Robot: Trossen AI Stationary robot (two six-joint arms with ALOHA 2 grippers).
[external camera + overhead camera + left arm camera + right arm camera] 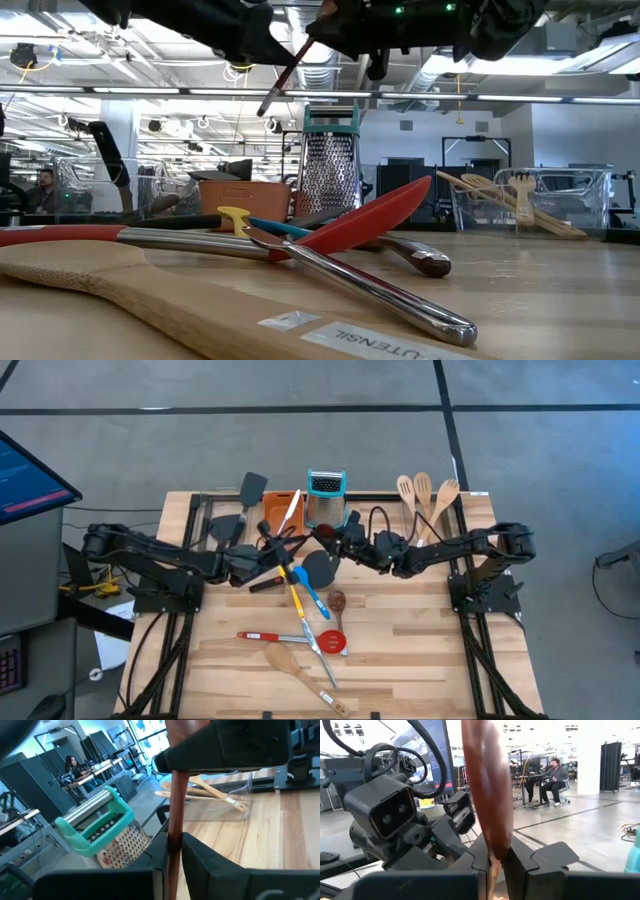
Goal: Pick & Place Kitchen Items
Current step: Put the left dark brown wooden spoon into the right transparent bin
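While both arms meet over the middle of the pale wooden counter [420, 650], they share one item: a slim reddish-brown wooden spoon [173, 795]. The left claw [174, 844] is closed on its narrow handle, one dark finger [210, 865] tight against each side, with the handle running straight up between them. The right claw [493, 859] is clamped on the same spoon nearer its broad, glossy end, which rises wide above the pinched fingers [540, 857]. The two claws face each other at close range, and the spoon hangs clear of the counter between them.

Just behind the claws stands a steel box grater with a teal top [325, 495], and beside it an orange rectangular tray [278, 510]. Two black turners [250, 488] lie off to the left claw's outer side. Beyond the right claw, three light wooden utensils [425, 495] sit together near the counter's far corner.

Below and in front of the claws, more items lie crossed on the counter: a yellow-handled tool [292, 585], a blue one [315, 600], a red spoon with a steel handle [333, 642] and a pale wooden spoon [283, 657].
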